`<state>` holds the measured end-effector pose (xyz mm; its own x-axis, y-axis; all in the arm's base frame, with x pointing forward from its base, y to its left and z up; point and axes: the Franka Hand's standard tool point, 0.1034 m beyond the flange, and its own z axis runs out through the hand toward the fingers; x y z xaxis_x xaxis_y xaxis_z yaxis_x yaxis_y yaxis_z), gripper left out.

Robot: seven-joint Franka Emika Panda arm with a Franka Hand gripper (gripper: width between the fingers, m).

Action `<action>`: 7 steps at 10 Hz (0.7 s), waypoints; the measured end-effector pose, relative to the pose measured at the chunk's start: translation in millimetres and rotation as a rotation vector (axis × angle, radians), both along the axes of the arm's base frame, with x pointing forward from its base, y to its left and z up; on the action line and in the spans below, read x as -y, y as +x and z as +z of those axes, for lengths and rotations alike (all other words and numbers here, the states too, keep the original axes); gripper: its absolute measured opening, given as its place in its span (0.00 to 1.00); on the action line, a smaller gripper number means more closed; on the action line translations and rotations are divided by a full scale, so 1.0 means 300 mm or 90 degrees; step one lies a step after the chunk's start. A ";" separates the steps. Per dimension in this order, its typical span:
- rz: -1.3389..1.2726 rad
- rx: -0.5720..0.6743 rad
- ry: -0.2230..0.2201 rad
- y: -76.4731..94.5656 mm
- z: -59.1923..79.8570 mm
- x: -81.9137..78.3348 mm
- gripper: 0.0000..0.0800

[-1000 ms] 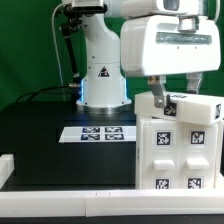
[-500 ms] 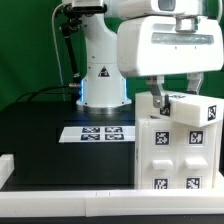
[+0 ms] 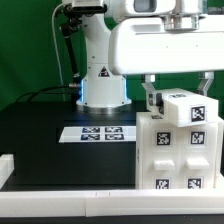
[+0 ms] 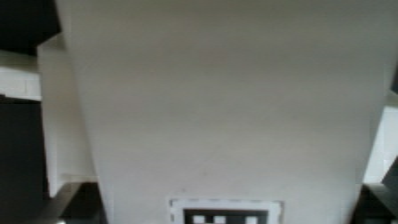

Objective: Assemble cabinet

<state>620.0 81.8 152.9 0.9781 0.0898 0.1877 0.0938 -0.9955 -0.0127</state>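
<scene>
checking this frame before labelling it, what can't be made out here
- Gripper fingertips: in the exterior view the white block hides the right one, so contact with the block is unclear.
- Cabinet: the exterior view's right and bottom edges cut it off.
- Wrist view: one blurred white panel fills it, hiding the table; its tag is cut off by the edge.
- Marker board: tags too small to read.

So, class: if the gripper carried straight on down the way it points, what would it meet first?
The gripper points down and appears to hold a white block; that block would likely meet the cabinet top first.
</scene>
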 end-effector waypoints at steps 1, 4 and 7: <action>-0.041 0.003 0.008 0.000 0.000 0.002 0.70; -0.191 0.003 0.034 0.005 0.003 0.010 0.70; -0.295 -0.005 0.051 0.001 0.001 0.013 0.70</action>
<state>620.4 77.8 153.2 0.9133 -0.3710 0.1681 -0.3607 -0.9284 -0.0897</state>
